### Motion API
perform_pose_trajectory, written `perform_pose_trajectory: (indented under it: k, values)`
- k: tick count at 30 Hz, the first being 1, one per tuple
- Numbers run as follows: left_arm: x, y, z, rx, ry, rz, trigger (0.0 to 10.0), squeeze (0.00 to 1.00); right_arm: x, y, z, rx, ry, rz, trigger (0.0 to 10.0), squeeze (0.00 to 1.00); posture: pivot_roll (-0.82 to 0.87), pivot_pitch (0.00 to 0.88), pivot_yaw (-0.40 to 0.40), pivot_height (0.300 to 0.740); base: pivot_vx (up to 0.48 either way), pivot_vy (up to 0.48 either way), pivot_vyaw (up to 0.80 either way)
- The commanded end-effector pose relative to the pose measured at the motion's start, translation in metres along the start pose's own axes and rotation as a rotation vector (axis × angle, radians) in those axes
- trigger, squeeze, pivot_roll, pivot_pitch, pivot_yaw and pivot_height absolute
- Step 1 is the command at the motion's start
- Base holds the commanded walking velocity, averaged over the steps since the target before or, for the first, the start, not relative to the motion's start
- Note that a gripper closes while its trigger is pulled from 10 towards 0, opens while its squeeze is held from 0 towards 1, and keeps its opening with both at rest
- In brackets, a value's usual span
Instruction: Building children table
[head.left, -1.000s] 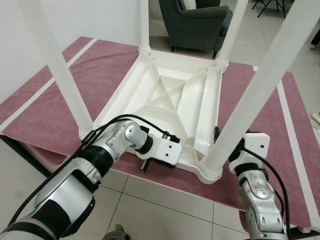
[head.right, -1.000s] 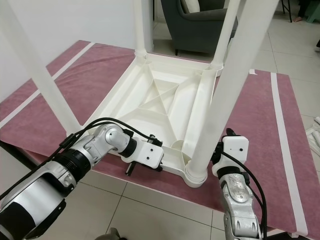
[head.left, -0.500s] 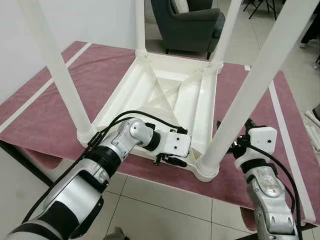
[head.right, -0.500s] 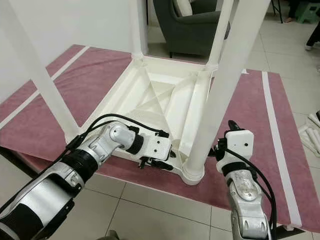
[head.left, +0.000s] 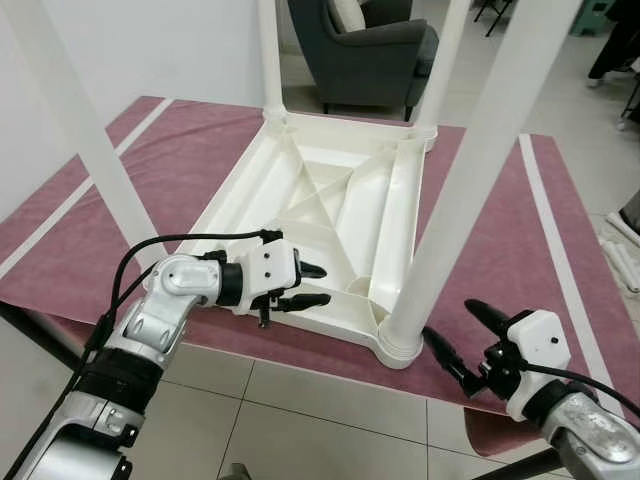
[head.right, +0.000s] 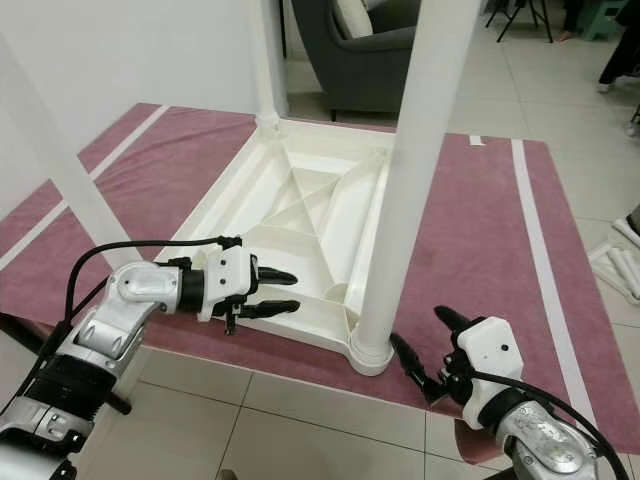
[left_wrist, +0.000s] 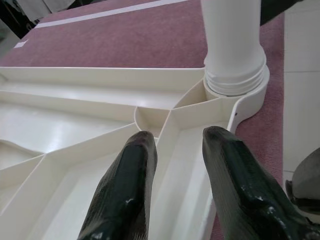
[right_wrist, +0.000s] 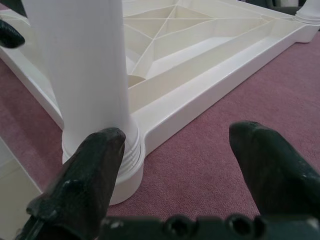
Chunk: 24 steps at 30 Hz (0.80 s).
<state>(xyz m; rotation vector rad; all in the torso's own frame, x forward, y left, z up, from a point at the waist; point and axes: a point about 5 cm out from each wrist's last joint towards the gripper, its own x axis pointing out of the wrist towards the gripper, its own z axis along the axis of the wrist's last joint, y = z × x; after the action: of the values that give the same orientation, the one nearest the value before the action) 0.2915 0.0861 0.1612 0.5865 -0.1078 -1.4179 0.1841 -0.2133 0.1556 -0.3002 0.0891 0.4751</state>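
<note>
The upturned white plastic children's table (head.left: 330, 210) lies on the maroon-clothed desk (head.left: 500, 230), four legs fitted. My left gripper (head.left: 305, 285) and right gripper (head.left: 462, 335) hover open, empty; flipping it upright likely comes next.

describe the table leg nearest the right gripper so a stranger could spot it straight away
On the maroon mat a white table top lies upside down with four white legs standing up. The one meant is the leg at the near corner beside the open right gripper, the closest of the four.
</note>
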Motion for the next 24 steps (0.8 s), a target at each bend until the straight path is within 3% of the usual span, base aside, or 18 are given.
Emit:
perform_pose_trajectory:
  k: [1, 6, 7, 8, 9, 10, 11, 12, 13, 15, 16, 24]
  values:
    - [0.003, 0.000, 0.001, 0.010, 0.019, 0.029, 10.0, 0.00, 0.003, 0.002, 0.012, -0.007, -0.034, 0.077, 10.0, 0.00, -0.06, 0.000, 0.074, 0.740, 0.000, 0.000, 0.00]
    - [0.010, 0.002, 0.001, 0.015, 0.049, 0.039, 10.0, 0.00, 0.006, 0.002, 0.022, -0.027, -0.041, 0.154, 10.0, 0.00, -0.05, 0.000, 0.067, 0.740, 0.000, 0.000, 0.00]
    - [0.011, 0.000, 0.002, 0.025, 0.070, 0.025, 10.0, 0.76, 0.006, 0.003, 0.026, -0.032, -0.041, 0.200, 10.0, 0.00, -0.04, 0.000, 0.063, 0.740, 0.000, 0.000, 0.00]
    - [0.012, -0.002, 0.002, 0.021, 0.084, 0.000, 10.0, 1.00, 0.004, 0.006, 0.029, -0.034, -0.041, 0.247, 10.0, 0.00, -0.04, 0.000, 0.062, 0.740, 0.000, 0.000, 0.00]
    - [0.012, -0.002, 0.002, 0.021, 0.084, 0.000, 10.0, 1.00, 0.004, 0.006, 0.029, -0.034, -0.041, 0.247, 10.0, 0.00, -0.04, 0.000, 0.062, 0.740, 0.000, 0.000, 0.00]
    - [0.013, -0.007, 0.000, 0.018, 0.116, -0.067, 10.0, 1.00, 0.002, 0.013, 0.034, -0.034, -0.040, 0.344, 10.0, 1.00, -0.04, 0.000, 0.065, 0.740, 0.000, 0.000, 0.00]
    - [0.013, -0.007, 0.000, 0.018, 0.116, -0.067, 10.0, 1.00, 0.002, 0.013, 0.034, -0.034, -0.040, 0.344, 10.0, 1.00, -0.04, 0.000, 0.065, 0.740, 0.000, 0.000, 0.00]
    - [0.013, -0.010, -0.002, 0.019, 0.125, -0.095, 10.0, 0.74, 0.002, 0.015, 0.036, -0.038, -0.042, 0.372, 10.0, 1.00, -0.03, 0.000, 0.065, 0.740, 0.000, 0.000, 0.00]
    - [0.014, -0.012, -0.004, 0.013, 0.140, -0.122, 10.0, 0.00, 0.004, 0.016, 0.037, -0.041, -0.045, 0.391, 10.0, 0.33, -0.03, 0.000, 0.066, 0.740, 0.000, 0.000, 0.00]
    - [0.015, -0.013, -0.006, 0.009, 0.150, -0.137, 10.0, 0.00, 0.005, 0.016, 0.038, -0.042, -0.047, 0.401, 10.0, 0.33, -0.03, 0.000, 0.066, 0.740, 0.000, 0.000, 0.00]
    - [0.019, -0.014, -0.011, 0.004, 0.173, -0.155, 10.0, 0.00, 0.007, 0.015, 0.040, -0.054, -0.043, 0.422, 10.0, 0.00, -0.03, 0.000, 0.065, 0.740, 0.000, 0.000, 0.00]
    - [0.030, -0.009, -0.020, 0.007, 0.211, -0.179, 10.0, 0.00, 0.026, 0.002, 0.046, -0.098, -0.073, 0.362, 10.0, 0.00, -0.02, 0.000, 0.062, 0.740, 0.000, 0.000, 0.00]
